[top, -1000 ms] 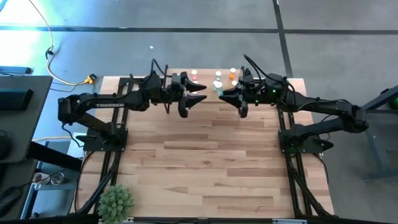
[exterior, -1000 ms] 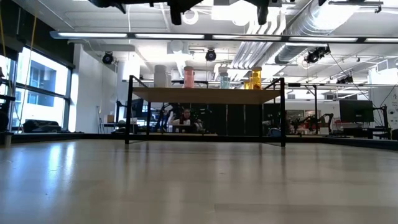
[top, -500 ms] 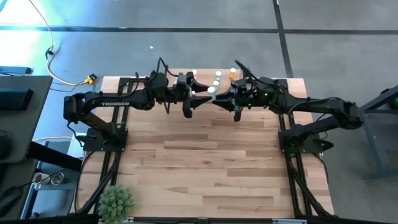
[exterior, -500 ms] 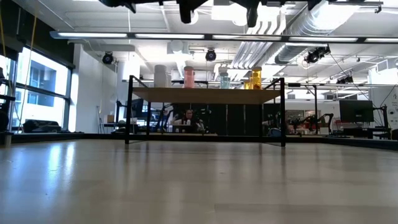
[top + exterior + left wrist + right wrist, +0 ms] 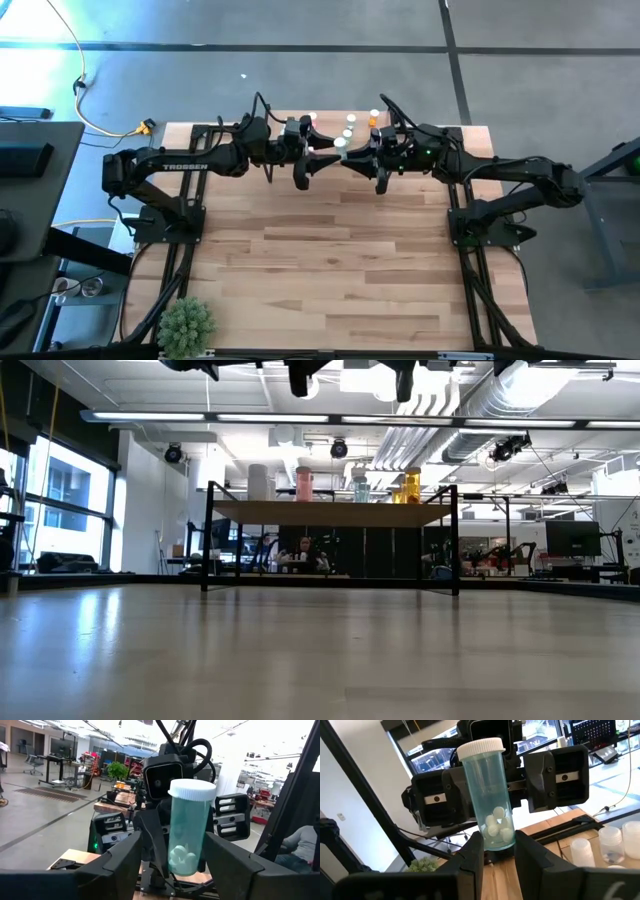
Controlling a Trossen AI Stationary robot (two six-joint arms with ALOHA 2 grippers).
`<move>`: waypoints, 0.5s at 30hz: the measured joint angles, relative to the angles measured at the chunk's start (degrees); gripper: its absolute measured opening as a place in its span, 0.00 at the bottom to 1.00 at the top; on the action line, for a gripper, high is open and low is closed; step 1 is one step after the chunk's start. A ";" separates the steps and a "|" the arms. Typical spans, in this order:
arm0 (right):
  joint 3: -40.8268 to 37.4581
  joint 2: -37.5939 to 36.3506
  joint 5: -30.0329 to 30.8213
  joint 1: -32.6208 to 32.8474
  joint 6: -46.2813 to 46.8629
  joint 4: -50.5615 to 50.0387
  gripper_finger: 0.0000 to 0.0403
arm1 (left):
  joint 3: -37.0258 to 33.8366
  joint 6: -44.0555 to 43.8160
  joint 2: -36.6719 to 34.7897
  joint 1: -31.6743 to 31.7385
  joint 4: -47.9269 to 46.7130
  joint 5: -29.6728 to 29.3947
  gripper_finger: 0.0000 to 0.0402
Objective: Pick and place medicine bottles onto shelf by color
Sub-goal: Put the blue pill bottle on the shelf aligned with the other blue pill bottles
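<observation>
From above, you saw both arms meet over the bench's (image 5: 330, 250) far edge, the left pincer (image 5: 322, 157) and right pincer (image 5: 350, 158) tip to tip above the shelf (image 5: 360, 125); the near half of the bench lay open.

Level with the bench, the shelf stood on black legs with white, pink, green and orange bottles upright.

Your left wrist camera showed a green bottle (image 5: 186, 827) upright, cap up, between spread fingers (image 5: 117, 862), contact unclear.

Your right wrist camera showed the right pincer clenched on that bottle's base.
</observation>
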 joint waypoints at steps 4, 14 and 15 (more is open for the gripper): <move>0.00 0.20 0.04 0.00 1.02 0.22 0.17 | 0.00 0.00 0.00 0.00 0.00 0.02 0.47; 0.00 2.05 0.24 0.00 1.63 2.16 0.17 | 0.00 0.00 0.00 0.02 -0.27 0.06 0.45; 0.00 2.05 0.24 0.00 1.59 2.19 0.17 | 0.00 0.00 0.00 0.02 -0.47 0.07 0.45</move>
